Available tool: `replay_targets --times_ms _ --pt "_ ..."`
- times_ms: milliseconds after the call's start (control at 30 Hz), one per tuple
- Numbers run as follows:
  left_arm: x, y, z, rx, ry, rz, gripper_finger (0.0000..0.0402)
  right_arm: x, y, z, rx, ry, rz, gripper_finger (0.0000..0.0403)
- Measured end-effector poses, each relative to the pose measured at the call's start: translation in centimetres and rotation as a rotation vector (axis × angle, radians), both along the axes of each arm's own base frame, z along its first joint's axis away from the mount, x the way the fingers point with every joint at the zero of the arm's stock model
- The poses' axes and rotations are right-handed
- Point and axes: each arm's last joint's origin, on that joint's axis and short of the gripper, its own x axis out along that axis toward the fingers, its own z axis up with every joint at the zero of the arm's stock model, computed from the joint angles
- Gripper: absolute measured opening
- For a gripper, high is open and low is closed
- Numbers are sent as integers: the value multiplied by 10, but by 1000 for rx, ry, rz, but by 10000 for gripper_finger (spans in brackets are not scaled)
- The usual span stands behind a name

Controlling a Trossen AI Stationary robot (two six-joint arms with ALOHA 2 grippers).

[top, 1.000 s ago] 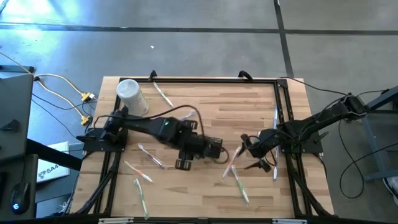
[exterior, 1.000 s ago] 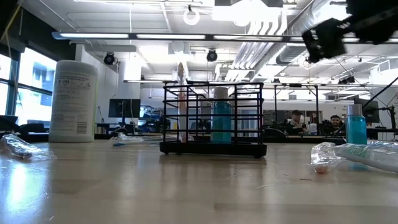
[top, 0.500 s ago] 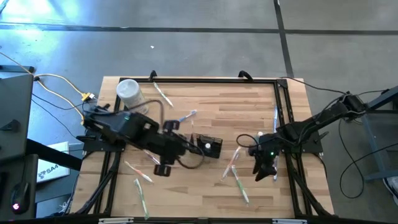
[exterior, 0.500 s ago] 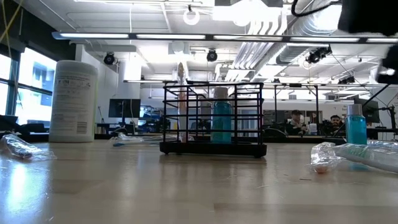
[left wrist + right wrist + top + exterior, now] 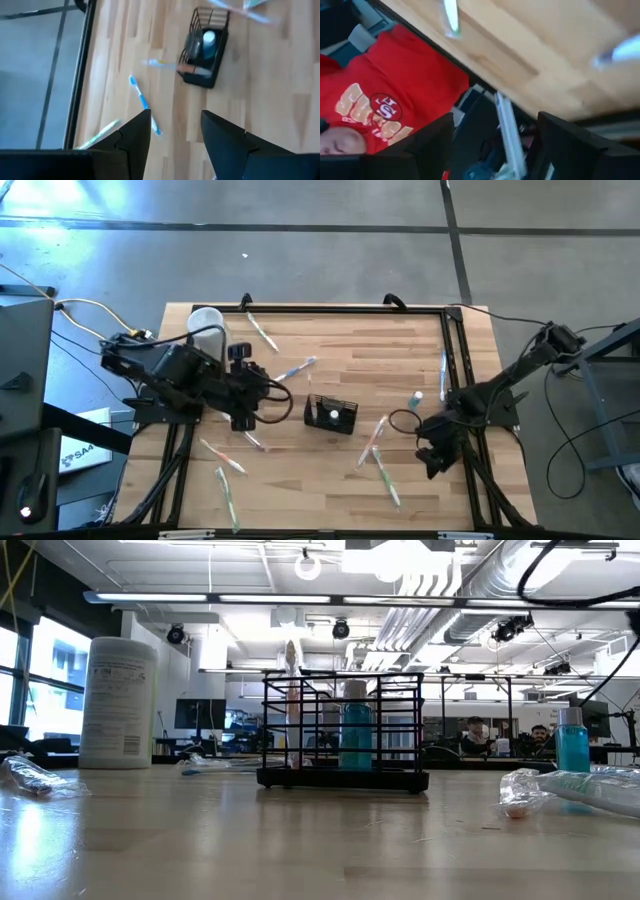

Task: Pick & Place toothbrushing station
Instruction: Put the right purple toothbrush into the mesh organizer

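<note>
The toothbrushing station point(image 5: 332, 415) stood mid-table, a blue bottle point(image 5: 355, 737) inside it, wrapped toothbrushes point(image 5: 384, 476) scattered around. The left gripper point(image 5: 175, 131) hung empty and parted near the white container point(image 5: 206, 323); the right gripper point(image 5: 495, 142), partly open, held nothing at the table's right edge.

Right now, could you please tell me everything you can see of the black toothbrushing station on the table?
The toothbrushing station is a small black wire rack with an open slotted top on a solid base. It stands upright near the middle of the wooden table, resting on it. Inside stand a blue bottle with a white cap and a slim upright item that looks like a toothbrush. No gripper touches it, and the wrapped brushes scattered around it lie clear of it.
</note>
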Motion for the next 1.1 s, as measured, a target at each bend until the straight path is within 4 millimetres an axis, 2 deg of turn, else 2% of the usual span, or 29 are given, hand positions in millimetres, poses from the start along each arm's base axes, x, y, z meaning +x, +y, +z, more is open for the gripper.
replay_targets --times_ms 100,200,367,433,600,767,900,1000,1100 --pt "-4 2 -20 15 3 -20 171 -2 4 8 -12 63 -20 280" --pt "-13 6 -34 17 -7 -31 171 -9 0 11 -122 153 -51 280" --pt "-35 16 -41 -6 -115 -20 171 -29 -14 2 -406 320 -121 280" --pt "-43 20 -41 -10 -181 -18 171 -32 -18 -1 -514 337 -179 280" --pt "-53 25 -44 -8 -308 -49 171 -29 -16 -1 -572 244 -252 280" --pt "-49 23 -54 -17 -362 -59 171 -27 -16 0 -572 221 -276 280" --pt "-41 20 -66 -8 -341 -63 171 -28 -18 -1 -602 228 -301 280" --pt "-35 17 -73 15 -307 -76 171 -23 -20 -1 -685 117 -381 280" --pt "-33 16 -73 55 -292 -114 171 -17 -18 1 -684 21 -422 280"
